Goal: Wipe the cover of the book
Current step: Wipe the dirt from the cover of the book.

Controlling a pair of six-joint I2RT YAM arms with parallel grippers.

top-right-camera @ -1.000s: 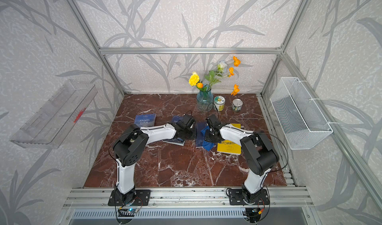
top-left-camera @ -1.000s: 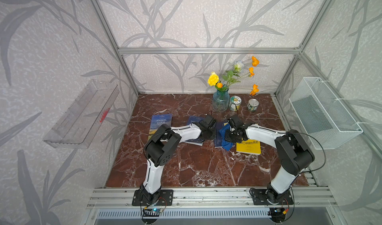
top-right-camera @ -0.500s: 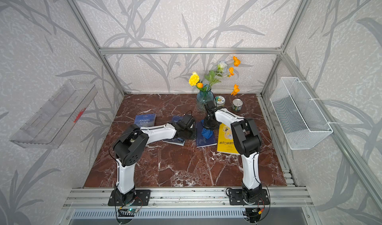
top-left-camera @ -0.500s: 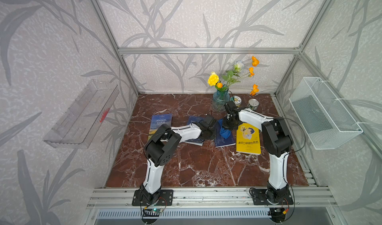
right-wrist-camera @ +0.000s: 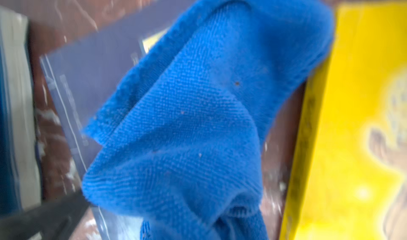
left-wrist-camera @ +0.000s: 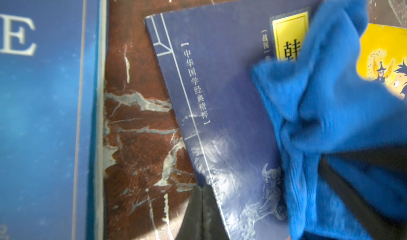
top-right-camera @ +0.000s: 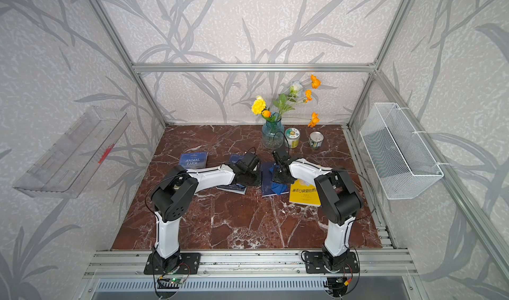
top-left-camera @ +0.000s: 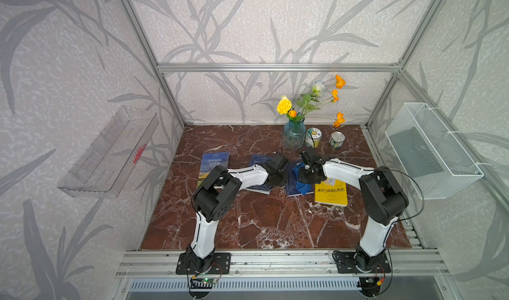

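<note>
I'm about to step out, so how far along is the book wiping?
Done: the right gripper is shut on the cloth and has it on the navy book. In hand: wiping, with the shut left gripper at the book's edge, seemingly steadying it. Left: the book's bare part beside the cloth; how much is already wiped cannot be told.

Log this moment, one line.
phase: wipe | right gripper: shut on blue cloth, over navy book | left gripper: shut, at its edge
</note>
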